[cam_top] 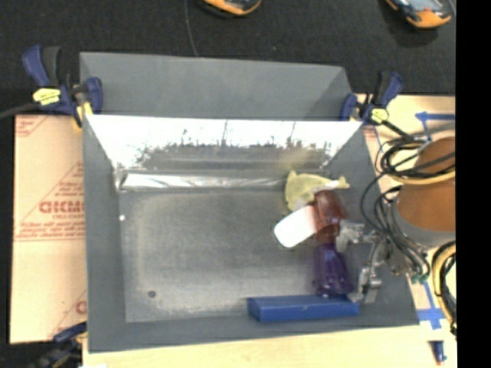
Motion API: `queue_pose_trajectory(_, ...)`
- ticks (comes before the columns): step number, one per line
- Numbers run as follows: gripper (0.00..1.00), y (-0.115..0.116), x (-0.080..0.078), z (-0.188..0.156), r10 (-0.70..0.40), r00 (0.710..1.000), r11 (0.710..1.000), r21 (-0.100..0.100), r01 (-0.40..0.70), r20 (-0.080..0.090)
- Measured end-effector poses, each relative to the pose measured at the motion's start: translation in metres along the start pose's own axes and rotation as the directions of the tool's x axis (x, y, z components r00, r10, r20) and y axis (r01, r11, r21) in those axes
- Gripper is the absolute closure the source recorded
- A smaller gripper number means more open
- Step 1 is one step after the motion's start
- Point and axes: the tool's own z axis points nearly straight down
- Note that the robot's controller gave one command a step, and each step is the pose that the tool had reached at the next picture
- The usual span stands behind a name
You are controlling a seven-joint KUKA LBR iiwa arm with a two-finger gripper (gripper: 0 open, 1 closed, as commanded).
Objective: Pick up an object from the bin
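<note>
the pick looks not yet done: the claw (362, 261) sits low in the grey metal bin (192, 251), and i cannot tell if it is apart, together or clamped on anything. touching or just beside the claw lies one purple translucent plastic piece (331, 273), the likeliest pick. just past it lies one white oval piece (295, 227). above the claw is one red-brown translucent thing (328, 209), perhaps a bottle, then one crumpled yellow scrap (307, 186). below lies one flat blue bar (303, 309).

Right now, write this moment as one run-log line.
gripper: right side of bin, beside purple translucent thing | nearby: white oval piece, blue bar
</note>
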Motion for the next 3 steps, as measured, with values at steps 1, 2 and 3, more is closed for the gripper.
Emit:
queue_pose_trajectory(1, 0.0, 0.001, -0.002, -0.004, -0.005, 1.0, 1.0, 0.002, 0.005, 0.008)
queue_pose_trajectory(2, 0.0, 0.01, -0.006, 0.018, -0.084, 0.996, 0.996, 0.005, 0.084, 0.012)
queue_pose_trajectory(3, 1.0, 0.026, -0.029, -0.038, -0.229, 0.973, 0.974, 0.007, 0.228, 0.012)
